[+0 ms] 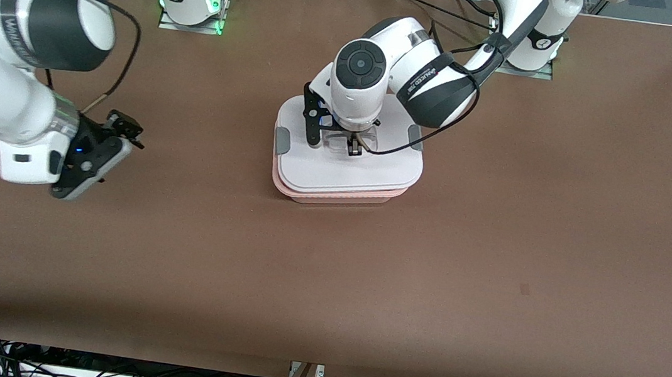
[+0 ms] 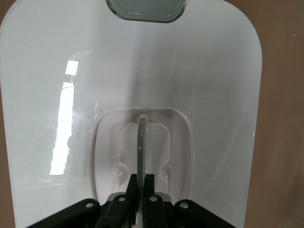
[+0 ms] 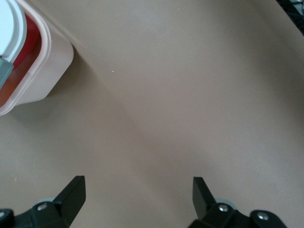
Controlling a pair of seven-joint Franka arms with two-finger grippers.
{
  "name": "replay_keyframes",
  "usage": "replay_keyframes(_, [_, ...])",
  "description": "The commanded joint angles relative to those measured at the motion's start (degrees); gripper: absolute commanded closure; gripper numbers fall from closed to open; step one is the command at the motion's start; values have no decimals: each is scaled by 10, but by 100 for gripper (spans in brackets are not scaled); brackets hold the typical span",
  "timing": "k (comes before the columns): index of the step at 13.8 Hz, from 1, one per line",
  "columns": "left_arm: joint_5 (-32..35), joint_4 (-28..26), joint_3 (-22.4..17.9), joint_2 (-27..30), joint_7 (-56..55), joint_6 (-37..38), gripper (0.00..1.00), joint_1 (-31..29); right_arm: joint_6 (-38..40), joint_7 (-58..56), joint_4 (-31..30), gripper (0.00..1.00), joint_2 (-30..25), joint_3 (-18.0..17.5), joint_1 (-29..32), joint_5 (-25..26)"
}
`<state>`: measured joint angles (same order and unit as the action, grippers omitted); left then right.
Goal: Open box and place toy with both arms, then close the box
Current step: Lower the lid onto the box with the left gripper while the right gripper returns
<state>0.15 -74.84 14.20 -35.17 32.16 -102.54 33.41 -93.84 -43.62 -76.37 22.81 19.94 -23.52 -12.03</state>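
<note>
Brown table [image 1: 492,263] carries everything. Two white arms come in from the base edge of the table. Right arm [image 1: 16,51] is bent over the table's right-arm end and is drawing away from the box. Left arm [image 1: 425,75] reaches in over the box.

Box [image 1: 345,164] sits mid-table, closer to the base edge than to the camera edge. Pale pink tub [image 1: 335,196] shows under the white lid [image 1: 351,168]; lid is held just above it, a bit offset from the tub rim. Grey clips on the two short sides of the lid, one [image 1: 282,140] toward the right arm's end, one [image 1: 416,135] toward the left arm's end. Clear handle [image 2: 141,142] is in the recessed centre of the lid.

Left gripper [image 1: 354,147] is down on the lid's centre, fingers [image 2: 149,190] pinched together on the thin clear handle.

Right gripper [image 1: 117,141] hangs over bare table at the right arm's end, well apart from the box, fingers [image 3: 73,192] spread wide, holding nothing.

Toy: in the right wrist view a red shape [image 3: 28,33] shows in the open gap between the lid and the tub rim, so something red is inside; details cannot be told.
</note>
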Motion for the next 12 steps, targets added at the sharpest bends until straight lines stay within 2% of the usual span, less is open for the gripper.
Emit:
replay_keyframes(1, [0,46,-10,-34,-10,7,100,11,22,1,3,0,-8,39,-1,-21])
replay_keyframes(4, [3,43,-11,-43,-10,-11,100,15,44,34,3,0,-20,57,-1,-23])
replay_keyframes(9, [24,43,-12,-50,-10,-19,100,17,44,138,-50,0,-79,50,4,-14])
replay_keyframes(10, [28,42,-11,-51,-10,-19,100,24,41,156,-61,0,-93,40,14,-12])
replay_keyframes(12, [48,40,-11,-55,-9,-19,100,30,39,222,-92,0,-131,-18,43,33])
